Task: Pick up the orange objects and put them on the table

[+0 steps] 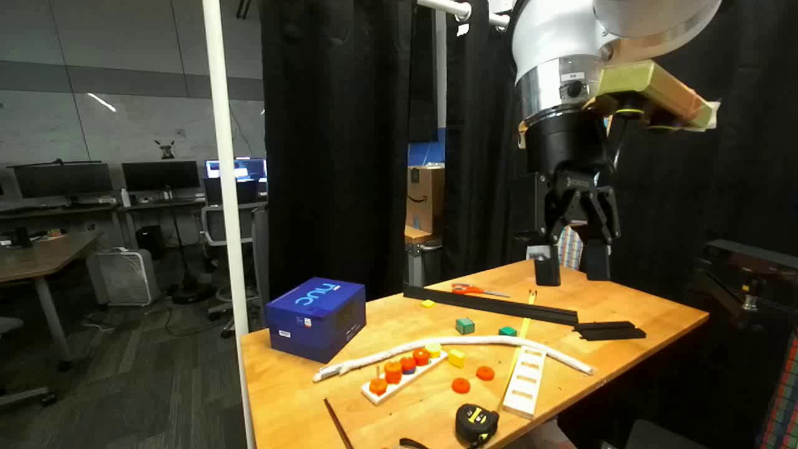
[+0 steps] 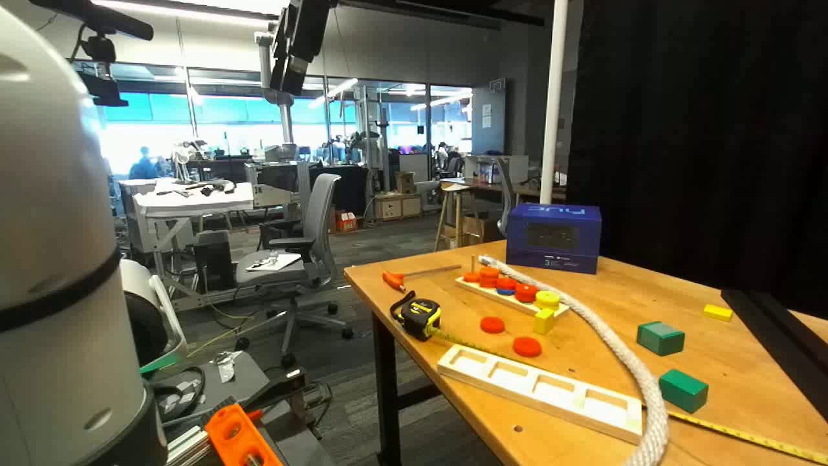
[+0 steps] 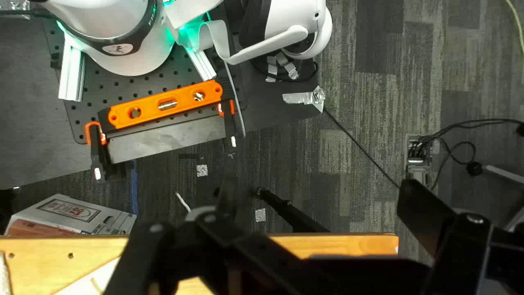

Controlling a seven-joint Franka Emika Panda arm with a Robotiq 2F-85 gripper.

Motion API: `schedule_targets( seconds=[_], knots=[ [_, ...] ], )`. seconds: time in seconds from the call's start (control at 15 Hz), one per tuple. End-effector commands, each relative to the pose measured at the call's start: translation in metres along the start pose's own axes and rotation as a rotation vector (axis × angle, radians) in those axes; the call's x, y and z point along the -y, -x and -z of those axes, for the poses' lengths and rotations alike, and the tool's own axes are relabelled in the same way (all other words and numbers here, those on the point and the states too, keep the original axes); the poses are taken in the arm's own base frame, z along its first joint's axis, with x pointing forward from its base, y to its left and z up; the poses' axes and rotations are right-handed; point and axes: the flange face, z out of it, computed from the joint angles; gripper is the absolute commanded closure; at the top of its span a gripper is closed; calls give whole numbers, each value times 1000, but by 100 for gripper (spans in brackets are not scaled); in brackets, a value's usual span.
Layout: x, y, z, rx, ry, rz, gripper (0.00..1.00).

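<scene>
Two loose orange-red discs lie on the table, one disc (image 1: 461, 385) nearer the front and another disc (image 1: 485, 373) beside it; both also show in an exterior view (image 2: 492, 324) (image 2: 526, 347). Several more orange pieces (image 1: 393, 372) sit on a narrow pegged board (image 1: 411, 381), with blue and yellow pieces among them; these orange pieces also show in an exterior view (image 2: 526, 292). The table (image 1: 654, 305) is light-brown wood. My gripper (image 1: 572, 265) is open and empty, raised above the table's right part, away from the orange pieces. In the wrist view my open gripper (image 3: 323, 200) hides part of the table; no orange pieces show.
A white tray (image 2: 540, 398), a white rope (image 1: 449, 342), a tape measure (image 1: 475, 424) with yellow tape out, green blocks (image 1: 465, 325), black bars (image 1: 492, 304), scissors (image 1: 469, 289) and a blue box (image 1: 315, 318) lie on the table. An orange level (image 3: 166, 104) is clamped by my base.
</scene>
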Motion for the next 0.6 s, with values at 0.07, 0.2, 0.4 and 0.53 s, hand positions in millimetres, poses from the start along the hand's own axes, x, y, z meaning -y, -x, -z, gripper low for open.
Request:
schedule_targets(
  seconds=[0.07, 0.2, 0.4, 0.53],
  knots=[
    [1, 1, 5, -9, -3, 3, 0],
    [2, 2, 7, -14, -4, 5, 0],
    [2, 2, 7, -14, -4, 5, 0],
    [1, 0, 5, -12, -2, 3, 0]
  ],
)
